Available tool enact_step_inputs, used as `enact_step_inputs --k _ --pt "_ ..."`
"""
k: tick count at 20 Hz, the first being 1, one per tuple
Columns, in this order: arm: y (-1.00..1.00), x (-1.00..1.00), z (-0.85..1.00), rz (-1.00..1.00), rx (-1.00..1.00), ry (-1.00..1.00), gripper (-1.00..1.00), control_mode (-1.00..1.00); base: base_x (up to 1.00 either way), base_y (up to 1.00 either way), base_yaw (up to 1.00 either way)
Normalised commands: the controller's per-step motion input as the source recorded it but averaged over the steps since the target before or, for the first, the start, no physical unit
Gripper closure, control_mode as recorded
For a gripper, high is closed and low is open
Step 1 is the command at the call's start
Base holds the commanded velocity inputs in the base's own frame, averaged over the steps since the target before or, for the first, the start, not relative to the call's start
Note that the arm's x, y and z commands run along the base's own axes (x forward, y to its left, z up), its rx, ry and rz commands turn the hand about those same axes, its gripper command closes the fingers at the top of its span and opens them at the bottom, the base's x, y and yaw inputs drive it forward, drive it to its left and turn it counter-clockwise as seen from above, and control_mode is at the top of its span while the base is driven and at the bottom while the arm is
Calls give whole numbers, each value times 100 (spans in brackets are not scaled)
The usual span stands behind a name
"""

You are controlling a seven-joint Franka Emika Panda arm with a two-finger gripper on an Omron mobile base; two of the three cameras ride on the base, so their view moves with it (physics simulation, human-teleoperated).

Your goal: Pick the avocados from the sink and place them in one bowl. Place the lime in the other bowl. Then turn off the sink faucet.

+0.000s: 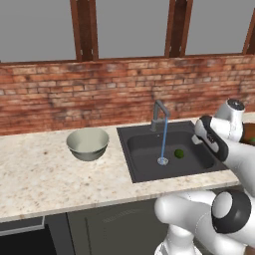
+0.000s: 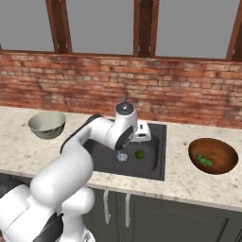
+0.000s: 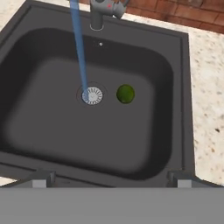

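The lime (image 3: pixel 126 94) lies on the floor of the dark sink (image 3: pixel 39 113), just beside the round drain (image 3: pixel 92 95). Water runs in a blue stream from the sink faucet (image 3: pixel 104 9) onto the drain. My gripper (image 3: pixel 111 180) hovers open above the sink's front part, with nothing between its fingertips (image 3: pixel 41 179), well short of the lime. Two dark avocados (image 2: pixel 204 160) rest in the brown bowl (image 2: pixel 222 163) to the right of the sink. The pale grey-green bowl (image 1: pixel 87 143) stands empty on the counter to the left. In the base views the lime (image 1: pixel 179 153) (image 2: pixel 140 154) shows right of the stream.
A brick wall (image 1: pixel 74 94) with windows above it runs behind the counter. The speckled counter (image 1: pixel 45 174) stretches between the pale bowl and the sink (image 1: pixel 144 149). The faucet (image 1: pixel 159 115) rises at the sink's back rim, near my arm's path.
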Motion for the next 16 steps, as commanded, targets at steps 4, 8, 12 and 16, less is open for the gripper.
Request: enact_step_inputs --k 4,8,12,16 --pt "18 23 -17 0 0 0 -100 -100 0 0 0" --pt "11 15 -17 0 0 0 -100 -100 0 0 0" --pt "1 12 -16 0 4 0 -100 -100 0 0 0" --pt "0 15 -10 -1 9 0 -100 -100 0 0 0"
